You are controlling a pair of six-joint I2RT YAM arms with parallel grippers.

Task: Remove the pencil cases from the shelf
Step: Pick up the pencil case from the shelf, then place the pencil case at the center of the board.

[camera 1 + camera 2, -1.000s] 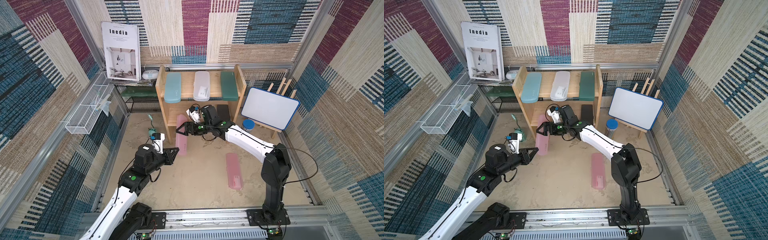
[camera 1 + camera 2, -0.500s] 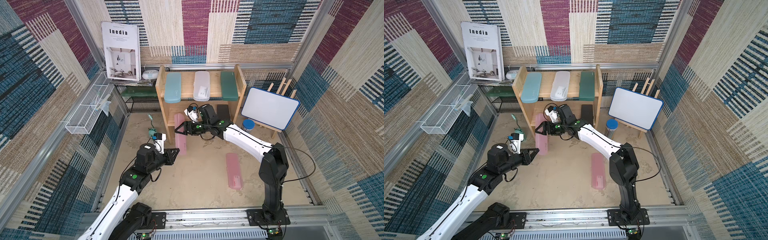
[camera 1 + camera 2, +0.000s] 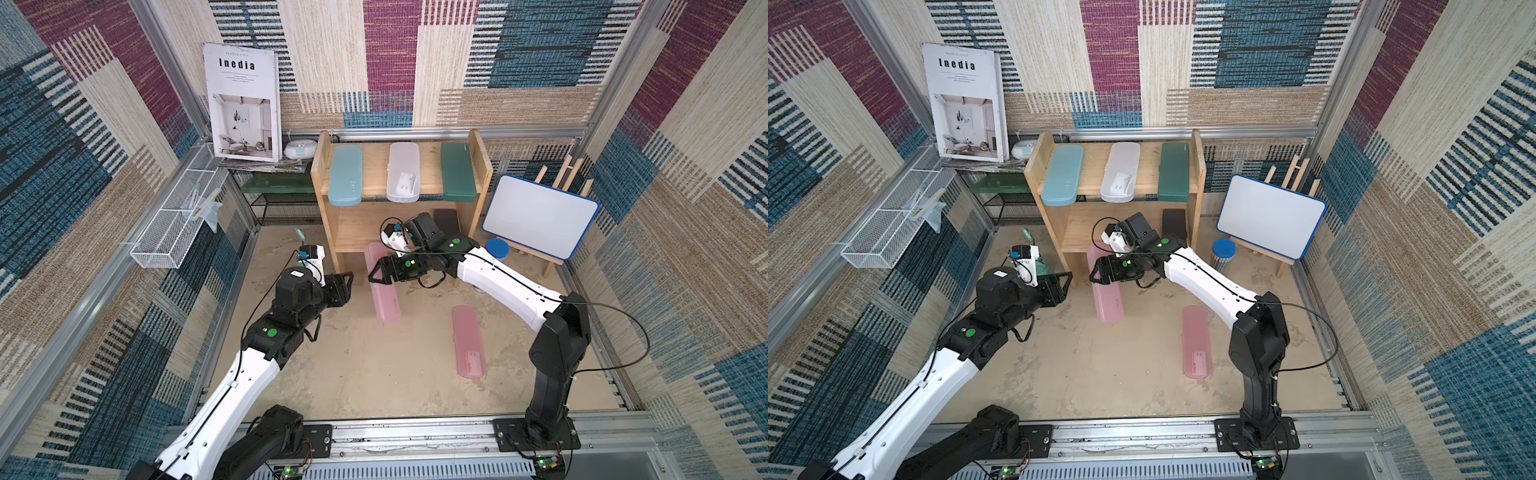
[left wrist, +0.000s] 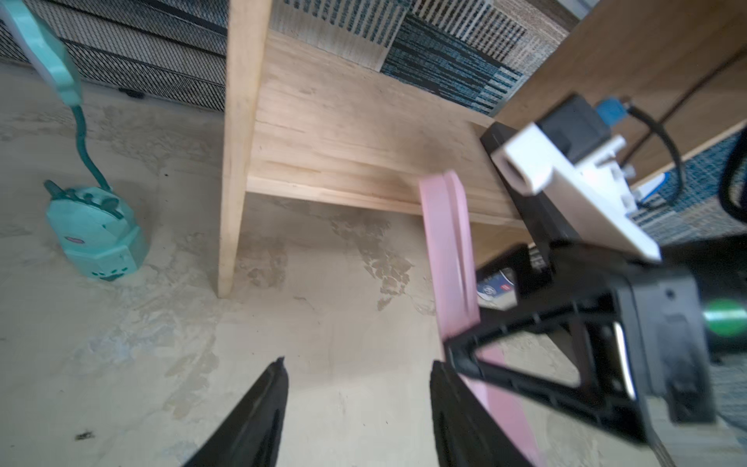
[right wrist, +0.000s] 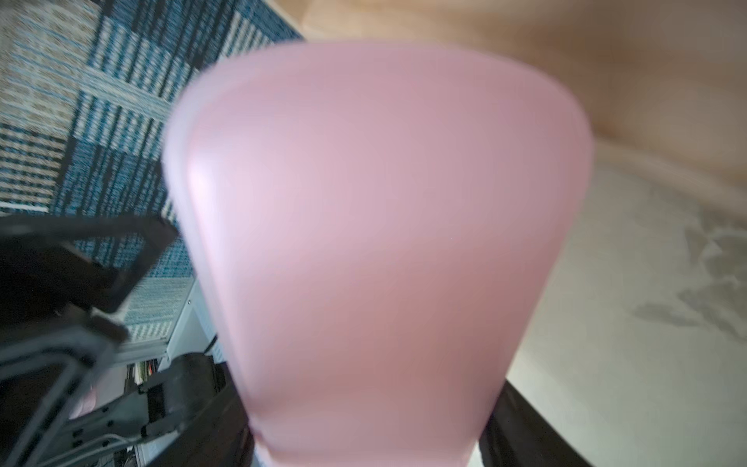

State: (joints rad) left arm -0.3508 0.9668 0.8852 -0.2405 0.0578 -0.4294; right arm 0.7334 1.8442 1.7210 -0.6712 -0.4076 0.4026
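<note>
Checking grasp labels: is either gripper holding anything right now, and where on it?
The right gripper grips the pink pencil case across its width, near the end by the shelf. The left gripper is open, empty.

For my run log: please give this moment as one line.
right claw: shut on leaning pink case | left claw: open | shelf: teal case, white case, green case, black case | floor: other pink case

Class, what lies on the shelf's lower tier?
A black pencil case lies near the right panel; the end of a pink pencil case reaches the front edge. The right arm hides the middle.
</note>
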